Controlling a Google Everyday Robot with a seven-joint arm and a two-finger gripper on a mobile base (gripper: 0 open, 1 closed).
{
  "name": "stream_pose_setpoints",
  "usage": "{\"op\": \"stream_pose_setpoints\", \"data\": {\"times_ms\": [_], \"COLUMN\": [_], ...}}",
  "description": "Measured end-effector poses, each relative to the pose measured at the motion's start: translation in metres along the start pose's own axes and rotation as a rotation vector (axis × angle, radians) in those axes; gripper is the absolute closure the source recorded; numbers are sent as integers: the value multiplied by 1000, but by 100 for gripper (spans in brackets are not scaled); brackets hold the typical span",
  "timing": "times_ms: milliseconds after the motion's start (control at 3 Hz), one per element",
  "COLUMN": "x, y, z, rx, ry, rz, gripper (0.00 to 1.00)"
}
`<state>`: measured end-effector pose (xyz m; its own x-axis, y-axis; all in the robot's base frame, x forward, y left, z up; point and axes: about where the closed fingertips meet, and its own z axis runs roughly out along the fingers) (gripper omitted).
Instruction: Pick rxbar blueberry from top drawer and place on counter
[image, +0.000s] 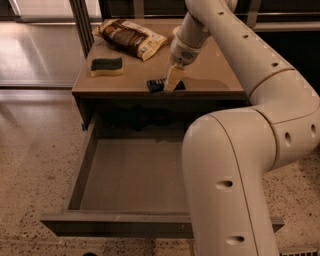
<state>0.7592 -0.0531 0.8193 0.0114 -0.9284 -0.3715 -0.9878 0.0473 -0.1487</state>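
The rxbar blueberry, a small dark navy bar, is at the front edge of the tan counter, low on or just above its surface. My gripper reaches down from above and is shut on the bar, with one tan finger crossing in front of it. The top drawer stands pulled out below the counter, and its flat bottom is bare. My arm's large white links cover the drawer's right side.
A green-and-yellow sponge lies on the counter's left side. A brown-and-cream snack bag lies at the back left. Speckled floor surrounds the cabinet, and dark vertical posts stand behind its left corner.
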Motion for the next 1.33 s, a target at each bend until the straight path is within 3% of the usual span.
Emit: {"op": "stream_pose_setpoints", "data": {"times_ms": [1333], "x": [7], "y": [-3], "z": [-4], "rx": [29], "ry": [14], "rz": [28], "gripper": [100]}}
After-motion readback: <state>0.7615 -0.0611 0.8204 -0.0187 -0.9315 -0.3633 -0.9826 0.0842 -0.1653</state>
